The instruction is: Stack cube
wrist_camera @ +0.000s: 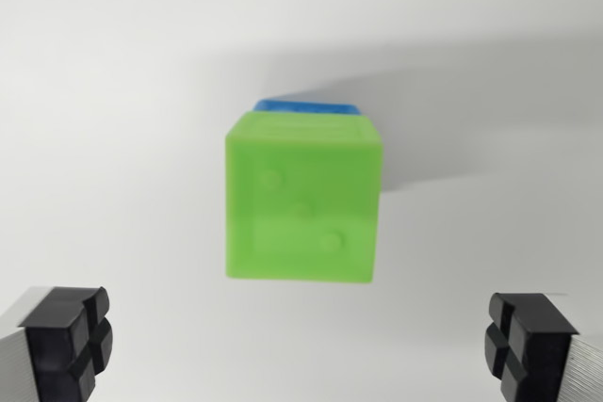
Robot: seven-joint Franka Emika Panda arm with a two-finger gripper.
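A: Wrist view entry. Where is the cube?

B: Green cube [303, 200] at frame centre on the white table [113, 120], three raised dots in a diagonal on its near face. It sits atop a blue cube [306, 105], of which only a strip shows behind the top edge. Image slightly blurred.

A: Gripper [300, 345]?

B: Fingers spread wide, released. Black pads [68, 341] at the wrist view's lower left and lower right corners, both well apart from the green cube, nothing between them
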